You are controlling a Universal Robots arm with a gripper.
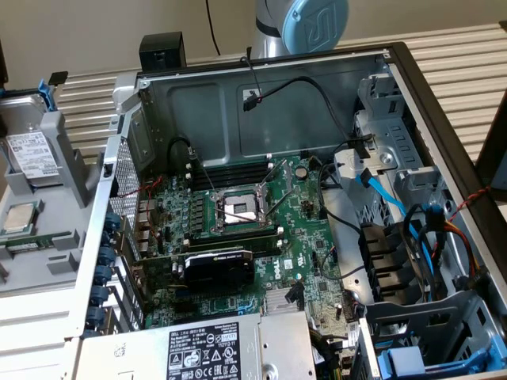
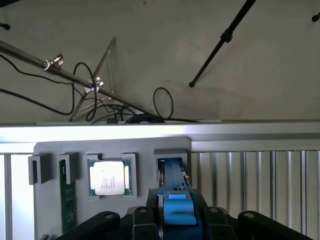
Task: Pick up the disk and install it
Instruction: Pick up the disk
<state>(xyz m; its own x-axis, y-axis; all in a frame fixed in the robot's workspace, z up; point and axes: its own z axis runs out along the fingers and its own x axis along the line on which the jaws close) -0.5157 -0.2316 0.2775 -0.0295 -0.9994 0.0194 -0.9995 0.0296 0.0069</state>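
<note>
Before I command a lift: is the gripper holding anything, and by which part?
Cannot be told. The gripper is at the blue-framed edge of the disk, which stands in a slot of the grey holder; whether it clamps that edge is unclear.

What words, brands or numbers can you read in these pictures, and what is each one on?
"UR": stylised logo on the arm's blue joint cap.
White label on the disk: too small to read.
Black-and-white label on the power supply: too blurred to read.
Print on the processor: unreadable.
</note>
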